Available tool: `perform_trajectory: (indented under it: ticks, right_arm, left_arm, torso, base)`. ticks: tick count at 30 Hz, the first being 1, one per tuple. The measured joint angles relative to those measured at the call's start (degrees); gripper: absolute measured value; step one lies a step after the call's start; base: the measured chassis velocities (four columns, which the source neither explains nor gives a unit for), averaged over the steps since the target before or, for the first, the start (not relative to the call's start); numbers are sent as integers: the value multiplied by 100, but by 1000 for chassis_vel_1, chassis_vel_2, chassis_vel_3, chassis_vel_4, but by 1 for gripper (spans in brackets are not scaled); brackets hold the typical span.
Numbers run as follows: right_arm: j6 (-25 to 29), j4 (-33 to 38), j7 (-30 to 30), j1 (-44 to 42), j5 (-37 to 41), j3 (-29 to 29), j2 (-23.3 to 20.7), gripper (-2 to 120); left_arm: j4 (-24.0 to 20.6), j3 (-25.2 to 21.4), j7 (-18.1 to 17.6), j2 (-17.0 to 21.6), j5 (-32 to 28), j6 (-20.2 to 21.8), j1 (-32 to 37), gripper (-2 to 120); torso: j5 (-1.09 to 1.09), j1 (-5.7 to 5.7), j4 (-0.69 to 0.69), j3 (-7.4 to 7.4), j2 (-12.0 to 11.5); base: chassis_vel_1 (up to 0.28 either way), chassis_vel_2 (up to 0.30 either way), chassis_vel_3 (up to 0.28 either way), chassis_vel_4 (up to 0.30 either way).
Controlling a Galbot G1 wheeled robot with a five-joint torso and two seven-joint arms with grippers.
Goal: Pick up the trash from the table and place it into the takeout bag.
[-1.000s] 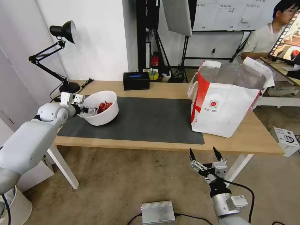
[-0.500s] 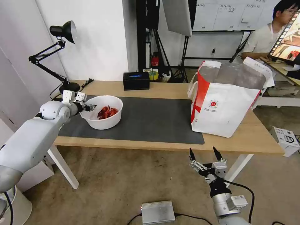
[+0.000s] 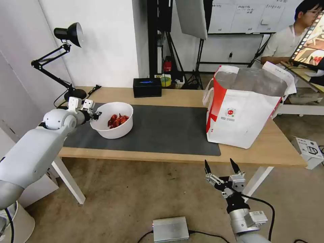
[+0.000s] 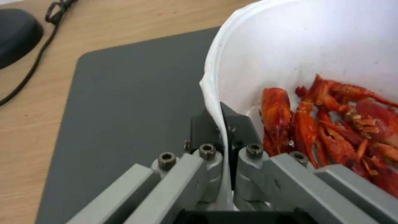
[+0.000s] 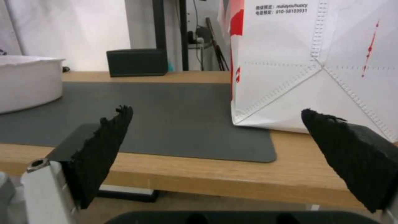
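Observation:
A white bowl [image 3: 114,120] holding red shells [image 4: 331,130] stands level at the left end of the dark grey mat [image 3: 162,130] on the table [image 3: 182,96]. My left gripper [image 3: 96,115] is shut on the bowl's left rim, which is pinched between the fingers [image 4: 238,124]. I cannot tell whether the bowl rests on the mat or hangs just above it. The takeout bag [image 3: 253,114] stands open at the table's right end. My right gripper [image 3: 219,162] hangs open below the table's front edge with nothing between its fingers [image 5: 104,137]; the bag [image 5: 323,62] and bowl [image 5: 29,81] lie beyond it.
A black box [image 3: 147,87] sits at the table's back edge. A black desk lamp [image 3: 76,93] stands at the back left corner, its cable on the wood. On the floor lie a grey metal box [image 3: 170,228] and a white device [image 3: 308,150].
The bowl, tipped toward me a second ago, has come level and shifted slightly right along the mat in my left gripper. The right arm has not moved.

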Motion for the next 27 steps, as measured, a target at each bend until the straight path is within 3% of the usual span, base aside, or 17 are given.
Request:
perform_trajectory:
  ticks: [8,11,19,27]
  right_arm:
    - [0,0,0,0,0,0,0,100]
    - [0,0,0,0,0,0,0,100]
    - [0,0,0,0,0,0,0,100]
    - [0,0,0,0,0,0,0,100]
  left_arm:
    - [-279,-2,-30,75,-283,12,39,0]
    - [-717,-194,-211,235,-723,71,233,0]
    - [-1180,-488,-329,388,-1107,114,522,0]
    - [-1822,-805,-850,491,-2103,188,911,0]
  torso:
    - [0,0,-1,0,0]
    - [0,0,-1,0,0]
    - [0,0,0,0,0]
    - [0,0,0,0,0]
  base:
    - [0,0,0,0]
    - [0,0,0,0]
    - [0,0,0,0]
    - [0,0,0,0]
